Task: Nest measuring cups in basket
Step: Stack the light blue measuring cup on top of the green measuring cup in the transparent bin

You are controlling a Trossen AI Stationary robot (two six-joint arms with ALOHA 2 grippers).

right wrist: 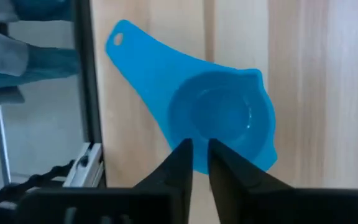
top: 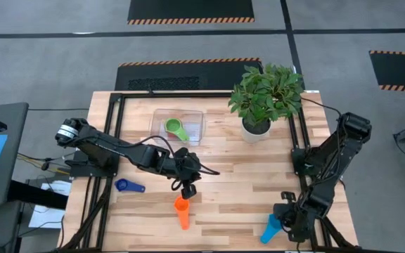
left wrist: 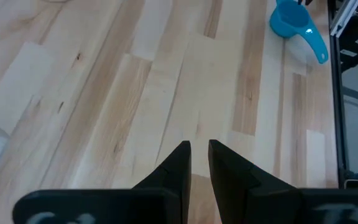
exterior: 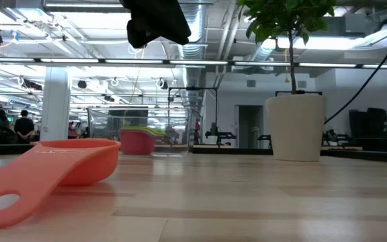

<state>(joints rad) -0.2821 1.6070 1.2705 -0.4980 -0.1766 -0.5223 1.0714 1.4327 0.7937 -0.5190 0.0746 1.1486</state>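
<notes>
We judged the pickup underway: our right gripper (right wrist: 200, 163), fingers nearly together and empty, hung over the light blue plastic measuring cup (right wrist: 219, 121). The left gripper (left wrist: 199, 163), likewise narrow and empty, hovered above bare table. Next, we needed wider jaws before grasping.

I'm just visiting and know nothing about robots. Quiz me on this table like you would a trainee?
1. True or false: the orange cup lies inside the basket.
2. Which cup colour shows on top in the basket: A green, B dark blue, C orange?
3. Fill in: the light blue cup lies by the ___ gripper.

Key: 1 false, it lies on the table. 2 A, the green cup. 3 right.
</notes>
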